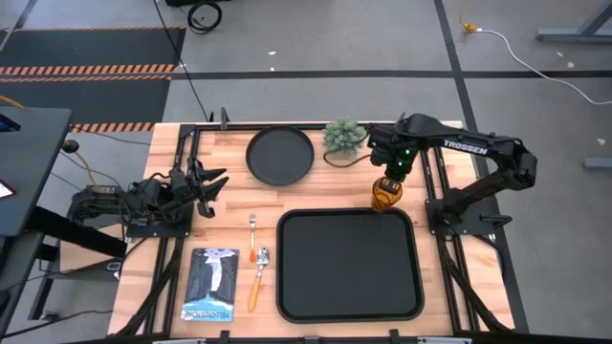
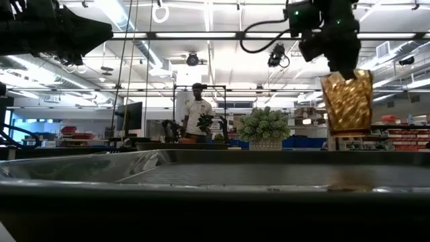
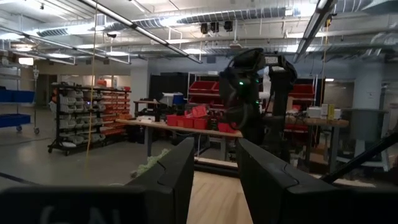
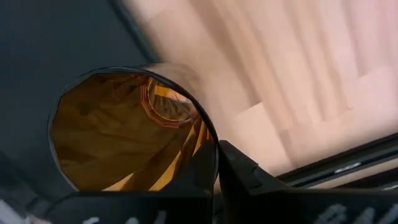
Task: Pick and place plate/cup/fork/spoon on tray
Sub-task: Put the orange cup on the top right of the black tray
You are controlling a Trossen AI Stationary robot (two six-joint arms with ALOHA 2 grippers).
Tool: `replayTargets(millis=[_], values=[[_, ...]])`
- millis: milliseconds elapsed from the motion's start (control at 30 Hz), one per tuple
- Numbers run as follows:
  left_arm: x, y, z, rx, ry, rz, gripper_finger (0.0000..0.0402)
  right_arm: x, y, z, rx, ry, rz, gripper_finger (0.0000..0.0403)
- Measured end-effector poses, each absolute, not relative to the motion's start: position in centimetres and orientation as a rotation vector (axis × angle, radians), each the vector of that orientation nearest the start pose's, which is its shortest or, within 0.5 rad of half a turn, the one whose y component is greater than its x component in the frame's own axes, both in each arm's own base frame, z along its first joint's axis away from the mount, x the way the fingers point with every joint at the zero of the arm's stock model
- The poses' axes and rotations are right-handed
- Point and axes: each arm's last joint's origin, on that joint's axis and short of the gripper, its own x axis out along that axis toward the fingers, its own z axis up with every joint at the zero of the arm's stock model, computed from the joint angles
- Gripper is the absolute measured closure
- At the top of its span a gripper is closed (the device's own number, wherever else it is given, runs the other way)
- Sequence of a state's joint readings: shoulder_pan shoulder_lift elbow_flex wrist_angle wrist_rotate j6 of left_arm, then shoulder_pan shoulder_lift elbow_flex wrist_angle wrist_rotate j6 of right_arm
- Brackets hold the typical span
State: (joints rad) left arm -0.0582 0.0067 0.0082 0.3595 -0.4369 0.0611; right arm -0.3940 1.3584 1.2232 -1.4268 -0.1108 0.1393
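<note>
risk first: amber cup (image 1: pixel 386 194) held aloft by the right tool (image 1: pixel 392 176), pinched at the rim with one finger inside and one outside the wall. grip on a thin rim only, so a slip or a tilt on release seems possible. cup hanging right over the far rim of the tray (image 1: pixel 349 266), near its far right corner; lowered here, base likely to catch that raised rim and tip over. needs carrying further in over the tray floor before letting go. small potted plant (image 1: pixel 343 137) just beside the carrying arm, a knock possible on a wide swing.

look of the cup: small translucent tumbler, golden orange, faceted sides catching light, upright in the low view, mouth up, clear of the tray surface. empty inside, faceted base visible through the open mouth in the right wrist view.

elsewhere: round black plate (image 1: pixel 280 155) on the desk (image 1: pixel 234 139) beyond the tray, near the plant. fork (image 1: pixel 252 231) and spoon (image 1: pixel 258 277) lying on the desk just left of the tray, beside a printed booklet (image 1: pixel 209 284). tray floor bare. left tool (image 1: pixel 207 184) parked at the desk's left edge, fingers spread, holding nothing. person standing far back in the room.
</note>
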Motion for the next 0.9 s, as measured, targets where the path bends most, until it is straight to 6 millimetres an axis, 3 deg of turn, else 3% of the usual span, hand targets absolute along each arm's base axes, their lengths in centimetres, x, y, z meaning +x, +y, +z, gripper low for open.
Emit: replayTargets(millis=[167,467,900], values=[[8.9,0.7,19.9,-0.053,-0.343,0.380,0.0273,20.6,-5.8,28.8,0.469,1.538,-0.259,0.0391],[9.0,0.7,19.8,-0.077,-0.344,0.375,0.0273,20.2,-2.2,26.2,0.477,1.637,-0.233,0.0391],[9.0,0.7,19.8,-0.077,-0.344,0.375,0.0273,19.1,0.6,23.9,0.536,1.596,-0.321,0.0390]])
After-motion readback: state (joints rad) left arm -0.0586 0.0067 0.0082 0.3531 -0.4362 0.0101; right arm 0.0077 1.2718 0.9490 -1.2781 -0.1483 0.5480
